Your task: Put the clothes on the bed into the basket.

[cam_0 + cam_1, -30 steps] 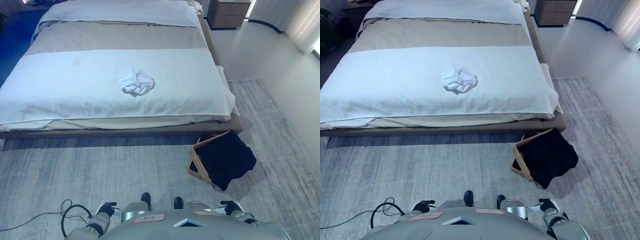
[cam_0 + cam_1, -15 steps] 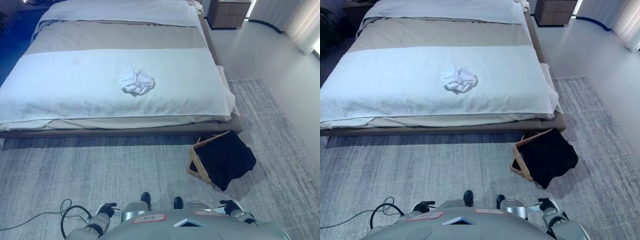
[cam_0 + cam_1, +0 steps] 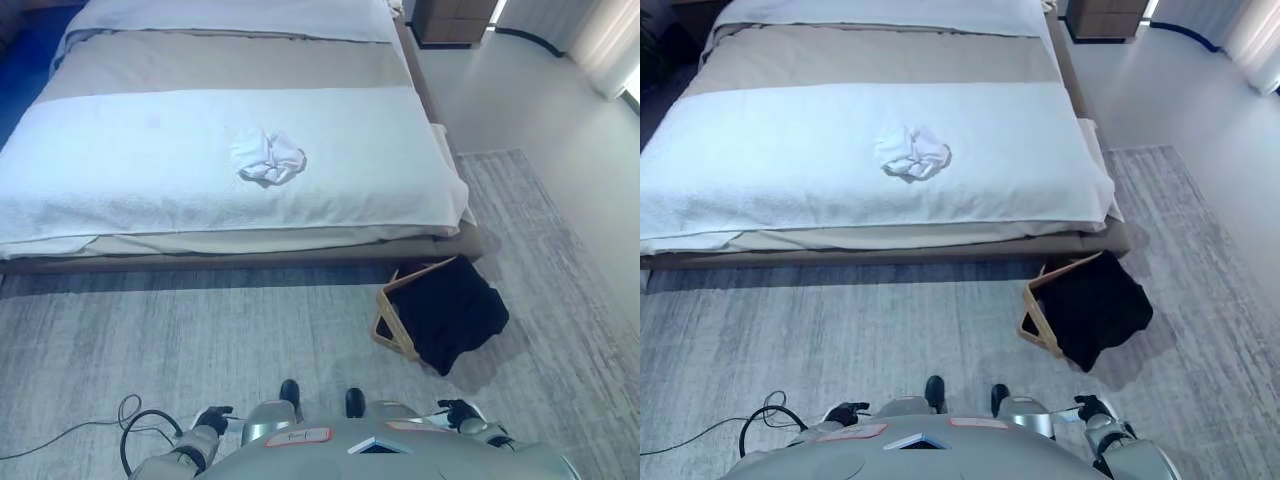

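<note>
A crumpled white garment [image 3: 267, 157] lies on the white blanket in the middle of the bed [image 3: 120, 190]. A wooden basket [image 3: 388, 328] stands on the rug by the bed's near right corner, with a dark cloth [image 3: 450, 312] draped in and over it. My left hand [image 3: 212, 417] hangs low at the bottom left and my right hand [image 3: 456, 412] at the bottom right, both with fingers open and holding nothing, far from the garment and basket.
A grey rug [image 3: 150, 340] covers the floor between me and the bed. A wooden nightstand [image 3: 452, 18] stands at the far right of the bed's head. Bare pale floor [image 3: 540, 100] lies to the right.
The whole view has shifted slightly, with the bed and basket a little higher and further left in the picture; the camera moved. Garment, basket and hands have not moved.
</note>
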Available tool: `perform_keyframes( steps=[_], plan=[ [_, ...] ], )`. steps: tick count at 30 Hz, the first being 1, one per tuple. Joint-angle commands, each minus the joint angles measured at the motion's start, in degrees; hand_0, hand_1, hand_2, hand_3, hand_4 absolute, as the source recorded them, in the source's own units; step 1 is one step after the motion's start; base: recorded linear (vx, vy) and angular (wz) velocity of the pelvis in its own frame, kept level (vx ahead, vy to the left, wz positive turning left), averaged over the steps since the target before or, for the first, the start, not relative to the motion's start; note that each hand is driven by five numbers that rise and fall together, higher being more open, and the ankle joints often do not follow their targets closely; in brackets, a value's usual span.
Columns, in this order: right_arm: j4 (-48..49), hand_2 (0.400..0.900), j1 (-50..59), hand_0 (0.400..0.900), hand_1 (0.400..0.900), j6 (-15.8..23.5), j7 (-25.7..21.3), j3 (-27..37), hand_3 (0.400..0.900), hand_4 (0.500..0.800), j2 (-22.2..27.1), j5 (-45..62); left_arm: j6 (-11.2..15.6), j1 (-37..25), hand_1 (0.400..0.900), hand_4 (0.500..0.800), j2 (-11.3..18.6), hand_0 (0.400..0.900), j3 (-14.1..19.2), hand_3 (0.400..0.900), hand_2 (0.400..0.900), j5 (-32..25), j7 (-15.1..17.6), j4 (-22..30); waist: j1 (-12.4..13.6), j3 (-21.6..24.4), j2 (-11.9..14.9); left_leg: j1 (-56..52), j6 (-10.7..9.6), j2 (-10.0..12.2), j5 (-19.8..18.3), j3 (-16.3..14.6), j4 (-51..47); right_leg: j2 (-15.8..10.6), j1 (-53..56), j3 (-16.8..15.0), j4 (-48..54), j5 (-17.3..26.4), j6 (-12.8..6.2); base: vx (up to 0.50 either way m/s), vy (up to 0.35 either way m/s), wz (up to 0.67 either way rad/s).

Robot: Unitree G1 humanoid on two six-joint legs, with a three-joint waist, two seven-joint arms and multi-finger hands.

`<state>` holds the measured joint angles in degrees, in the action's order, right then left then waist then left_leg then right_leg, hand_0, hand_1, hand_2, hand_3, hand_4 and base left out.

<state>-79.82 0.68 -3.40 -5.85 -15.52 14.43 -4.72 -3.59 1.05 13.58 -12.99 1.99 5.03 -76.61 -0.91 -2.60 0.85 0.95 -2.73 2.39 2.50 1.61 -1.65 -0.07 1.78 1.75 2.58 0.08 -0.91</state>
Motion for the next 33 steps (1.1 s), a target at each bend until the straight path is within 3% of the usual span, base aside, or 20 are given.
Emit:
perform_keyframes(
  steps=[1,4,5,8,9,11,14,16,17,19,22,24,26,27,28,30,33],
  plan=[
    [-0.1,0.900,4.0,0.900,0.900,-0.1,-1.3,-1.5,0.900,0.800,4.1,2.0,0.6,-5.5,0.900,0.800,1.4,0.900,1.7,0.900,0.900,-2.5,1.7,-0.3,3.2,-7.1,4.3,9.4,0.6,-5.3,-0.7,0.3,22.6,-0.7,0.9,1.2,-5.1,-3.7,0.11,0.00,-0.210,0.02],
    [-0.6,0.900,4.2,0.900,0.900,-0.4,-1.5,-1.5,0.900,0.800,5.2,1.4,0.9,-5.9,0.900,0.800,1.3,0.900,1.4,0.900,0.900,-3.7,2.1,0.0,3.7,-7.5,4.7,16.1,1.0,-4.0,-0.2,-2.0,18.2,-1.0,2.8,1.7,-3.8,-4.9,-0.33,0.24,-0.035,0.08],
    [-1.1,0.900,3.4,0.900,0.900,-0.7,-1.5,-1.3,0.900,0.800,5.4,1.0,0.8,-5.1,0.900,0.800,1.2,0.900,1.7,0.900,0.900,-4.0,2.2,0.1,5.2,-6.7,4.0,17.7,0.3,-0.9,4.7,-2.8,11.1,-0.1,5.7,1.4,-2.7,-6.2,-0.83,0.46,0.040,-0.20],
    [-1.4,0.900,2.4,0.900,0.900,-0.7,-1.5,-1.4,0.900,0.800,5.5,0.5,0.9,-3.8,0.900,0.800,1.1,0.900,2.3,0.900,0.900,-4.2,2.3,-0.5,6.9,-6.4,3.8,20.1,-0.5,0.0,8.0,-2.7,1.8,-0.2,9.3,-0.6,-1.9,-8.1,-1.00,0.48,0.066,-0.43],
    [-1.5,0.900,2.2,0.900,0.900,-0.6,-1.5,-1.3,0.900,0.800,5.2,0.4,0.7,-2.7,0.900,0.800,1.0,0.900,3.5,0.900,0.900,-4.6,2.3,-1.6,7.8,-5.4,3.4,21.4,-1.8,1.4,10.1,-1.5,-2.0,-0.2,11.8,-3.0,-1.7,-9.8,-1.45,0.49,0.113,-0.50],
    [-1.4,0.900,2.3,0.900,0.900,-0.7,-1.4,-1.1,0.900,0.800,5.0,0.3,0.5,-2.0,0.900,0.800,0.8,0.900,4.4,0.900,0.900,-5.0,2.5,-2.2,8.5,-4.4,3.3,22.2,-3.0,2.9,12.0,-2.9,-2.2,-0.9,14.3,-4.7,-1.2,-10.8,-2.26,0.56,0.165,-0.66],
    [-1.2,0.900,2.3,0.900,0.900,-0.8,-0.9,-1.0,0.900,0.800,4.1,0.0,0.4,-1.5,0.900,0.800,1.0,0.900,6.0,0.900,0.900,-5.8,2.6,-2.5,10.2,-1.8,3.9,20.7,-2.0,2.3,14.0,-2.4,0.1,-4.0,17.4,-5.9,-1.4,-12.0,-3.89,0.51,0.252,-0.62],
    [-1.0,0.900,2.3,0.900,0.900,-0.6,-1.0,-0.7,0.900,0.800,3.9,0.4,0.4,-2.0,0.900,0.800,1.3,0.900,5.9,0.900,0.900,-6.2,2.7,-2.5,9.9,-1.3,4.4,21.2,-1.9,1.9,13.7,-3.3,1.8,-5.2,17.1,-5.8,-3.1,-11.7,-4.46,0.29,0.170,0.02],
    [-0.5,0.900,2.3,0.900,0.900,-0.5,-0.9,-0.1,0.900,0.800,3.9,0.8,0.4,-2.5,0.900,0.800,1.4,0.900,5.3,0.900,0.900,-5.9,2.5,-2.2,9.5,-0.9,5.2,21.8,-1.5,0.6,12.9,-4.5,5.3,-7.2,16.5,-5.1,-5.6,-8.2,-5.77,0.29,0.178,-0.12],
    [0.2,0.900,2.8,0.900,0.900,-0.3,-0.5,-0.3,0.900,0.800,3.7,1.1,0.6,-3.4,0.900,0.800,1.9,0.900,3.7,0.900,0.900,-4.5,2.3,-1.5,9.4,0.2,6.0,19.9,0.4,-0.7,10.9,-5.5,5.1,-8.7,12.9,-6.5,-13.9,2.4,-6.68,0.40,0.247,-0.06],
    [1.5,0.900,3.5,0.900,0.900,-0.3,-0.6,-0.8,0.900,0.800,3.8,1.5,0.4,-4.2,0.900,0.800,2.7,0.900,2.5,0.900,0.900,-4.8,1.5,0.6,8.3,-1.2,4.0,14.1,3.3,-2.8,8.5,-5.3,2.1,-8.3,5.2,-5.1,-29.6,12.7,-5.50,0.33,0.269,0.16],
    [2.2,0.900,3.7,0.900,0.900,-0.3,-0.8,-0.9,0.900,0.800,3.6,2.0,0.3,-5.0,0.900,0.800,2.9,0.900,1.7,0.900,0.900,-4.5,1.2,1.1,6.3,-3.0,2.5,9.0,4.6,-4.0,7.1,-3.6,-0.7,-6.6,0.3,-4.0,-35.4,10.6,-4.67,0.38,0.249,0.38],
    [1.8,0.900,3.5,0.900,0.900,-0.4,-0.6,-1.0,0.900,0.800,3.4,2.4,0.3,-5.6,0.900,0.800,3.1,0.900,1.3,0.900,0.900,-3.9,1.0,0.9,4.1,-4.7,0.9,4.3,5.0,-4.5,5.8,-1.5,-2.7,-3.4,-6.1,-1.9,-34.8,3.9,-3.25,0.50,0.155,0.63],
    [1.1,0.900,2.7,0.900,0.900,-0.4,-0.5,-0.5,0.900,0.800,3.2,2.8,0.2,-5.8,0.900,0.800,3.0,0.900,1.2,0.900,0.900,-3.5,0.7,0.4,2.9,-5.2,-0.1,0.5,4.7,-4.1,4.0,-0.4,-3.3,-3.4,-9.8,2.5,-29.0,-0.7,-2.57,0.47,0.065,0.63],
    [1.1,0.900,2.6,0.900,0.900,-0.4,-0.5,-0.6,0.900,0.800,3.2,2.8,0.2,-5.8,0.900,0.800,3.0,0.900,1.3,0.900,0.900,-3.5,0.7,0.4,2.4,-5.6,-0.1,0.0,4.6,-4.3,3.9,0.0,-3.3,-3.6,-9.2,2.9,-29.0,-1.1,-2.54,0.46,-0.004,0.58],
    [0.0,0.900,1.8,0.900,0.900,-0.8,-0.5,0.4,0.900,0.800,3.2,2.8,0.3,-5.9,0.900,0.800,2.4,0.900,1.1,0.900,0.900,-2.5,0.4,-0.6,1.2,-5.9,0.2,-2.6,3.9,-5.0,1.6,1.0,-3.3,-5.6,-11.7,5.1,-17.1,1.2,-3.70,0.40,-0.090,0.43],
    [-1.1,0.900,0.9,0.900,0.900,-1.4,-0.1,1.5,0.900,0.800,3.0,2.1,0.6,-5.7,0.900,0.800,1.7,0.900,1.3,0.900,0.900,-1.0,0.1,-1.7,-1.4,-6.5,0.7,-7.6,2.5,-4.8,-3.0,2.9,-3.3,-7.3,-14.5,3.5,-2.7,8.9,-6.79,0.55,-0.137,0.48]
  ],
)
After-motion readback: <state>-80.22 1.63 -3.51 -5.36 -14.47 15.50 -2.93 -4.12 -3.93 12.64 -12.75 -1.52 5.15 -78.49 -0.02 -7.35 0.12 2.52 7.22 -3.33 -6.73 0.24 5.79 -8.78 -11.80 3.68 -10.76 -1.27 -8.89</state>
